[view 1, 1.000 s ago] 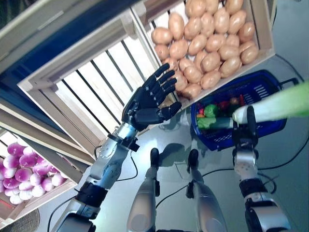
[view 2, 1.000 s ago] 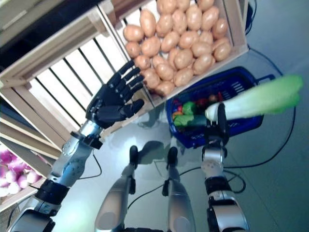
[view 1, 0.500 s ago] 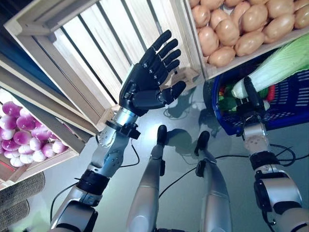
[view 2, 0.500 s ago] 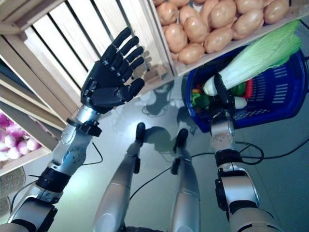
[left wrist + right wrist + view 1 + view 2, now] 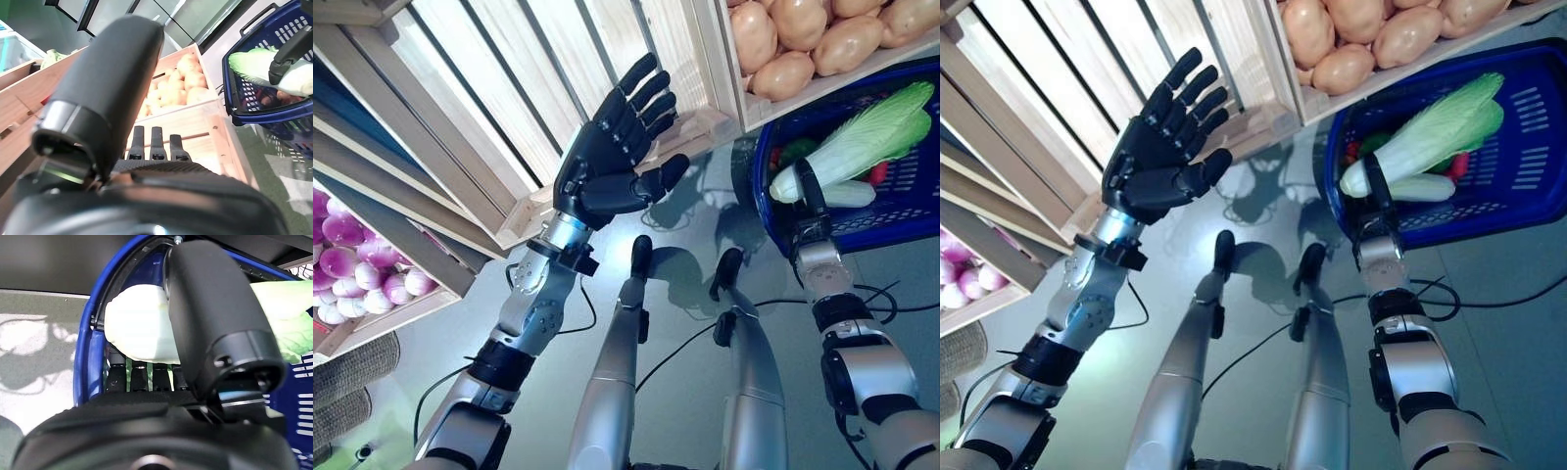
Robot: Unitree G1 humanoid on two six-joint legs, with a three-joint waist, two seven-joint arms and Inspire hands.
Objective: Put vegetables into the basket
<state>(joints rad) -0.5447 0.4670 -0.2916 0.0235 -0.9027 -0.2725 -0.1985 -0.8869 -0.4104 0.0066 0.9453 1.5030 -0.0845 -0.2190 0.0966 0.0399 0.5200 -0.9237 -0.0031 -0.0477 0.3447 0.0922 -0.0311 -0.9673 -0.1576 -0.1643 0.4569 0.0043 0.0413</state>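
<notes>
Right wrist view: hand [image 5: 215, 328] hides much of cabbage [image 5: 142, 328].

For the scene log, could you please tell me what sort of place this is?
Probably a produce stall or grocery mock-up: slanted wooden crates hold potatoes and purple onions, and a blue shopping basket sits on the floor.

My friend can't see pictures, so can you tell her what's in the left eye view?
The robot's right hand holds a long green-and-white cabbage over a blue basket that already has vegetables inside. Its left hand is raised with open fingers before an empty wooden crate, beside a crate of potatoes.
</notes>
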